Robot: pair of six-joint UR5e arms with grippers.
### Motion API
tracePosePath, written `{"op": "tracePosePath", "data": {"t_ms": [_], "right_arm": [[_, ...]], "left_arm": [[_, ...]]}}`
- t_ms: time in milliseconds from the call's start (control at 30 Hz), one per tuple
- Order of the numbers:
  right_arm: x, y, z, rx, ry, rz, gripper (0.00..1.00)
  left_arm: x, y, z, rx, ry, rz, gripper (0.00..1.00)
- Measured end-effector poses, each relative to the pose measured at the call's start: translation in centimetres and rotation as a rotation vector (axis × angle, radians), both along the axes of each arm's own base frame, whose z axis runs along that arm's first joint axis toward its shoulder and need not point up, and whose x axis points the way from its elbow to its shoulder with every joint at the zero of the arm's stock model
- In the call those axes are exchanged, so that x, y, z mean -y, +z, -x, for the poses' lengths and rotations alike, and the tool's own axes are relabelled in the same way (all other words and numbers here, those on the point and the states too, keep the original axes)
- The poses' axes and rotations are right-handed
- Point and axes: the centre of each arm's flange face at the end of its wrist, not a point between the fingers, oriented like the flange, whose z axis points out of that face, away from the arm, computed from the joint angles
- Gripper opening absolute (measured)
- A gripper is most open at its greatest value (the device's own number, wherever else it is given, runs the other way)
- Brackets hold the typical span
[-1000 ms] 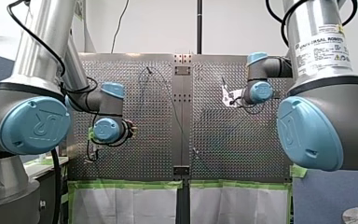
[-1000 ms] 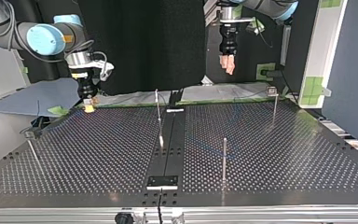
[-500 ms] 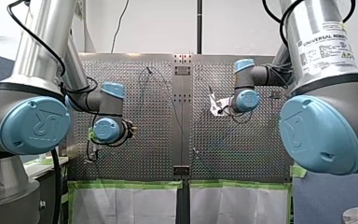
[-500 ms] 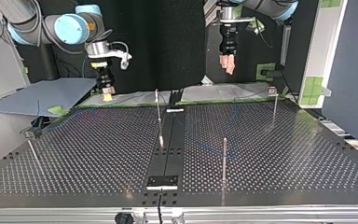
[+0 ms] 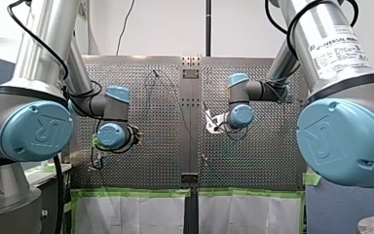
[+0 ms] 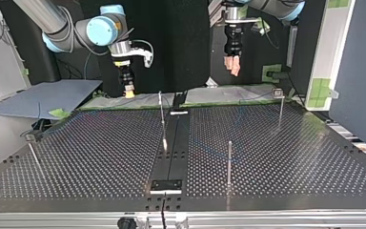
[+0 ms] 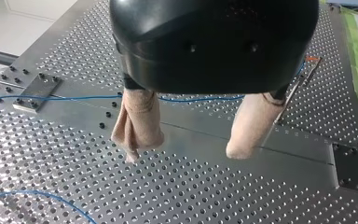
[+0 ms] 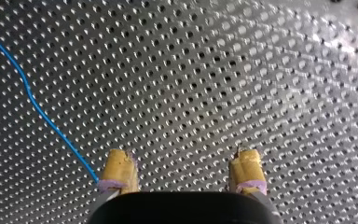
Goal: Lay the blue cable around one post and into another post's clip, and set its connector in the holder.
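Just outside one yellow pad of my right end effector [image 8: 182, 156], blue cable [image 8: 46, 119] runs diagonally away over the table [image 8: 261, 70]; fingers apart, empty. My left end effector [image 7: 188, 149], apart too, looks farther off.

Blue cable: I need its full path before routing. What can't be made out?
Left wrist view: the blue cable passes behind the body of my left gripper.
Right wrist view: my right gripper hides its near stretch.
Front view: too thin to trace on the table.
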Motion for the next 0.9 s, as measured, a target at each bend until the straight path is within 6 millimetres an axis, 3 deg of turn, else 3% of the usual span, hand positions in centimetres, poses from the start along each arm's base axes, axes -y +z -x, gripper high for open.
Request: {"op": "tracePosePath", "data": {"t_ms": [567,900], "right_arm": [[-5.6,-0.5,-4.4,-0.008,0.057,-0.031,0.99],[-10.3,-1.5,-6.9,0.063,0.120,-0.039,0.99]], "left_arm": [[0.0,0.0,0.0,-0.004,0.004,0.020,1.00],[-0.2,0.0,-0.1,-0.002,0.011,0.032,1.00]]}}
